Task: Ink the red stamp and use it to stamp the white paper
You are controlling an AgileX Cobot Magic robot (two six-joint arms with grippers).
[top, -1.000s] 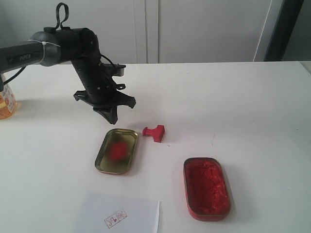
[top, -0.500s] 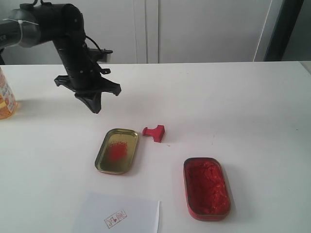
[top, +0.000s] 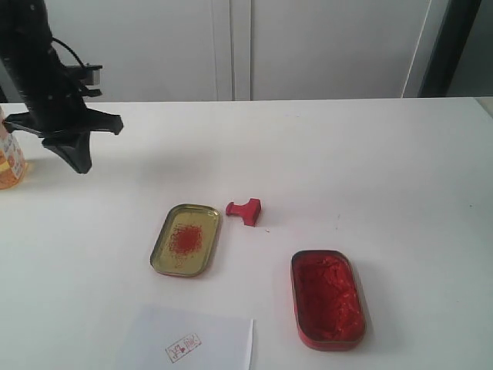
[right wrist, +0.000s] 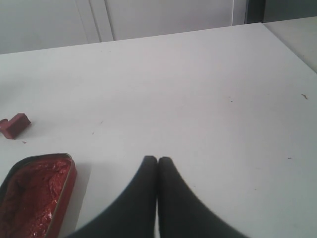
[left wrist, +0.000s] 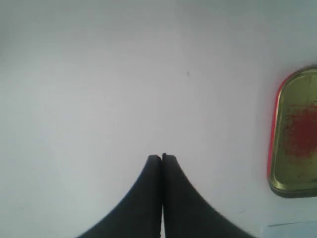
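Observation:
The red stamp (top: 245, 209) lies on its side on the white table, just right of the gold tin (top: 186, 240); it also shows in the right wrist view as the red stamp (right wrist: 15, 125). The white paper (top: 187, 341) lies at the front edge and carries a small red imprint. My left gripper (top: 79, 165) hangs shut and empty at the far left, well away from the stamp; its tips (left wrist: 162, 157) meet over bare table. My right gripper (right wrist: 157, 160) is shut and empty and does not show in the exterior view.
The red tin of ink paste (top: 326, 299) sits front right, also seen as the red tin (right wrist: 30, 193). An orange bottle (top: 11, 158) stands at the left edge beside the left arm. The gold tin (left wrist: 295, 133) has a red smudge inside.
The left arm has swung left and back, away from the gold tin and the stamp, with its gripper shut throughout. Stamp, tins and paper have not moved.

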